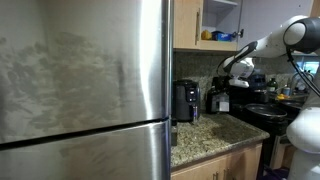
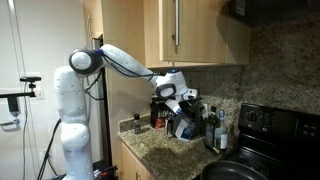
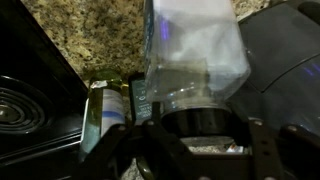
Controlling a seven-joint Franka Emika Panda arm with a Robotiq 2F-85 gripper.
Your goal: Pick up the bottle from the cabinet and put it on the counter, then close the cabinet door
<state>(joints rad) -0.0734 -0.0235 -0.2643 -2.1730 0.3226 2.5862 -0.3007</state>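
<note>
Granite counter (image 3: 80, 30) sits partly hidden behind the bottle (image 3: 195, 50) in the tool (image 3: 195, 115).

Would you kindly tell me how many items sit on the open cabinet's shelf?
2. In an exterior view, a yellow item lies at the left of the cabinet shelf, and a flat blue item lies just right of it. Others may be hidden further back.

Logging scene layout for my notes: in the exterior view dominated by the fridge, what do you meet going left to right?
Stainless-steel fridge → black appliance → yellow item in the cabinet → flat blue item → black stove top. The robot arm overlaps several, so it is omitted.
</note>
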